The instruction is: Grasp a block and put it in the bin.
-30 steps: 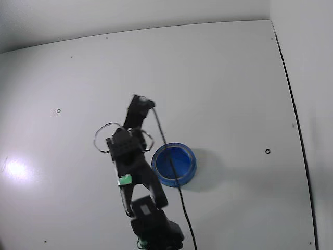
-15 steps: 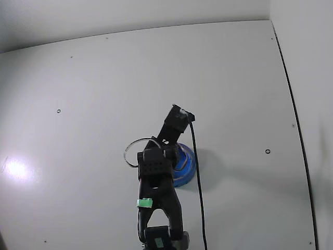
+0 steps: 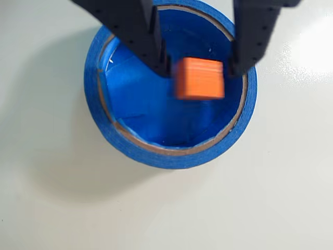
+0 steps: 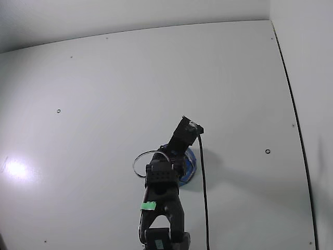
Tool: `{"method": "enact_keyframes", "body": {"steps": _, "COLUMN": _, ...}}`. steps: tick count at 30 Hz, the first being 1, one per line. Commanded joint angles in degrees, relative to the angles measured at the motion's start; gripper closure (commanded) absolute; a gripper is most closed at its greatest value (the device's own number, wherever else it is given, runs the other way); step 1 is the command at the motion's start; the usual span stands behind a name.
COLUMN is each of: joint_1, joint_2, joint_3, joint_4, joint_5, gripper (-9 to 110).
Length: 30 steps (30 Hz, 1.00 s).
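A pale, off-white tabletop [image 4: 104, 83] fills both views; in the fixed view it is matte and bare apart from a few tiny dark dots, with a soft bright glare patch at the left edge; a light wall runs along the top, and a thin dark seam runs down the right side where the surface meets another pale panel. In the fixed view, the black arm [image 4: 164, 198] reaches up from the bottom edge, a green tag on its body and a black cable trailing beside it; it covers most of the bin [image 4: 190, 162], of which only a blue sliver shows to its right.

In the wrist view, the bin [image 3: 104, 130] is a round, bright blue bowl with a thick rim, sitting on the pale surface and casting a soft shadow to the left. The gripper [image 3: 196, 65] hangs directly above the bowl; its two black fingers come down from the top edge, spread slightly. The block [image 3: 199, 78], looking orange here and slightly blurred, sits between the fingertips over the bowl's interior; it seems loose rather than pinched, though the blur makes that uncertain.
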Motion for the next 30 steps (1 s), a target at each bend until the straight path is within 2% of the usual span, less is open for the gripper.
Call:
{"method": "enact_keyframes", "body": {"steps": 1, "joint_1": 0.18, "joint_2": 4.31, "joint_3": -0.88, "joint_4": -1.05, "joint_5": 0.44, "gripper": 83}}
{"method": "enact_keyframes", "body": {"steps": 8, "joint_1": 0.35, "joint_2": 21.53, "joint_3": 0.44, "joint_4": -0.97, "joint_5": 1.67, "gripper": 102}}
{"method": "enact_keyframes", "body": {"steps": 16, "joint_1": 0.44, "joint_2": 52.38, "joint_3": 10.55, "joint_4": -0.79, "joint_5": 14.15, "gripper": 100}}
{"method": "enact_keyframes", "body": {"steps": 22, "joint_1": 0.53, "joint_2": 70.40, "joint_3": 23.47, "joint_4": 1.14, "joint_5": 28.92, "gripper": 100}}
{"method": "enact_keyframes", "body": {"steps": 30, "joint_1": 0.35, "joint_2": 68.91, "joint_3": 28.65, "joint_4": 14.24, "joint_5": 44.21, "gripper": 100}}
